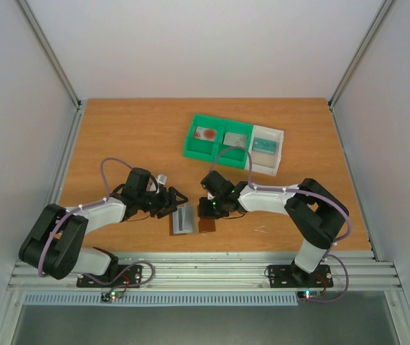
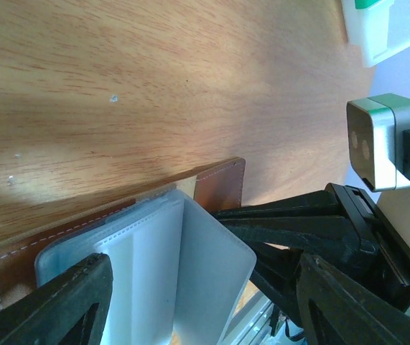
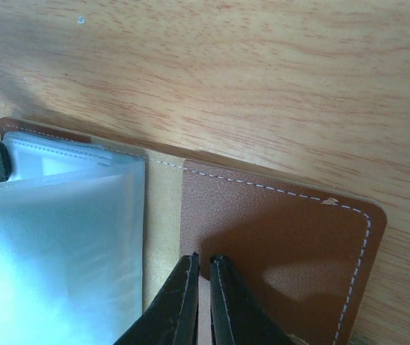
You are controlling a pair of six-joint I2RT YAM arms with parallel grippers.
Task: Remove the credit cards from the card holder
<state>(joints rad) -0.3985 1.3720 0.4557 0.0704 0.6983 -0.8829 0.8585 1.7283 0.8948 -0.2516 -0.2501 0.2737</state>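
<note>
Spotted open at 6 o'clock on the counter [image 1: 118,136]: card holder [image 1: 190,219]. Pinned at its 3 o'clock brown flap [image 3: 276,244] by right hand [image 3: 203,295], pressed together, likely to keep it flat. Straddled from 9 o'clock by left hand [image 2: 201,298], spread, for reaching pale pockets [image 2: 161,266].

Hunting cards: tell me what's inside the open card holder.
The card holder shows frosted pale sleeves and a tan lining strip. No card visible; the sleeves hide their contents.

- Card holder [image 3: 276,237]: brown cover, white stitching seen along the edge; tan inner strip; pale blue-grey pockets [image 3: 61,244].
- Tray [image 1: 215,152]: green, one end white.
- Table [image 1: 133,136]: orange-brown wood grain.
</note>
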